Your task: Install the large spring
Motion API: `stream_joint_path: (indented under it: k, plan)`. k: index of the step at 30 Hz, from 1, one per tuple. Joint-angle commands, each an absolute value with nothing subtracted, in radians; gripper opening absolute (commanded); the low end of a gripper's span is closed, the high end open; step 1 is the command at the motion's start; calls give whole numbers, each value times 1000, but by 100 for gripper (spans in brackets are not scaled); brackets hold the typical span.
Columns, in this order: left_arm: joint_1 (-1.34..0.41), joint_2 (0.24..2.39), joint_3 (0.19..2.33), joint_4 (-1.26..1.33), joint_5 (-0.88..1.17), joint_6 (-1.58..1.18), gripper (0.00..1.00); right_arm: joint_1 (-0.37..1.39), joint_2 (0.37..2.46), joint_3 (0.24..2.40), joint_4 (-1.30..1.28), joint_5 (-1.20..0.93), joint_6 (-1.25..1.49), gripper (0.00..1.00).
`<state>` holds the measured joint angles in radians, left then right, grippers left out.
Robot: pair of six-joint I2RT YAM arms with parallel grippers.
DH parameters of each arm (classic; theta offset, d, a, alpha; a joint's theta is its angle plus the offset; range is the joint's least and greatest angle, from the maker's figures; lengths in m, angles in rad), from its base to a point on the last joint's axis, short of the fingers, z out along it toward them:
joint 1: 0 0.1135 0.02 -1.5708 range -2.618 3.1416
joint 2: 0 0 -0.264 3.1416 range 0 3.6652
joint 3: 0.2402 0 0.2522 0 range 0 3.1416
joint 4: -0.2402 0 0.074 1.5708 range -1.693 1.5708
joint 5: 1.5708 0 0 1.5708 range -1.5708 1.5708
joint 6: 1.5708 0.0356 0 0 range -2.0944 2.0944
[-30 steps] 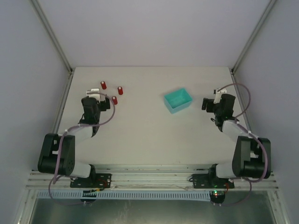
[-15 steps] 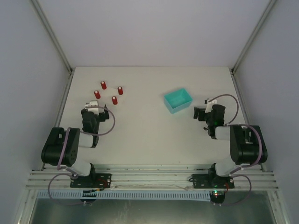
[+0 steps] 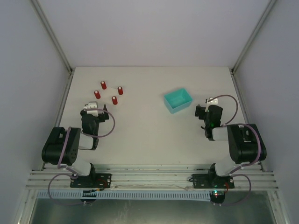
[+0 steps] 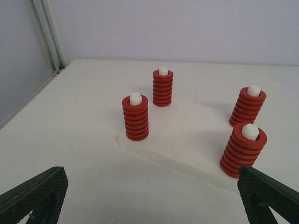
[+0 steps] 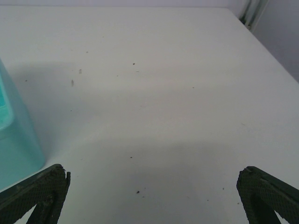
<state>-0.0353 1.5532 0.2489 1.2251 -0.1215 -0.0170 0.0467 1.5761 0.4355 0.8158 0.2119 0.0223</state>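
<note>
Several red coil springs stand on white pegs of a white base plate (image 4: 187, 135). In the left wrist view they are one at the near left (image 4: 135, 117), one at the far left (image 4: 162, 87), one at the far right (image 4: 247, 106) and a wider-looking one at the near right (image 4: 243, 150). From above they show as a red cluster (image 3: 114, 100) at the table's left. My left gripper (image 3: 96, 111) is open and empty, just short of the plate (image 4: 152, 200). My right gripper (image 3: 202, 111) is open and empty over bare table (image 5: 152, 200).
A teal bin (image 3: 178, 100) stands right of centre, just left of my right gripper; its corner shows in the right wrist view (image 5: 11, 135). Metal frame rails run along the table's left and right edges.
Both arms have folded back toward their bases. My left gripper drew away from the springs, uncovering the near-left one. My right gripper moved nearer and left, beside the bin.
</note>
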Motion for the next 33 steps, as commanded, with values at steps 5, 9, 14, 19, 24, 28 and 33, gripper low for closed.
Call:
stream_joint_path:
  k: [5,9,14,19,24,28,33]
  plan:
    - [-31,1554,254,1270,-111,-26,99,51,1573,425,858,276,29,99]
    - [-30,1557,257,1268,-107,-28,99,51,1573,425,857,276,29,99]
    - [-17,1558,263,1256,-77,-32,99,50,1578,441,834,164,-12,99]
    - [-15,1558,265,1255,-74,-32,99,47,1574,440,827,65,-51,99]
    - [-13,1558,262,1257,-72,-32,99,40,1575,445,821,48,-48,99]
    - [-13,1559,264,1256,-72,-32,99,41,1575,445,819,47,-48,99]
    - [-13,1561,265,1257,-71,-32,99,40,1574,445,819,46,-47,99]
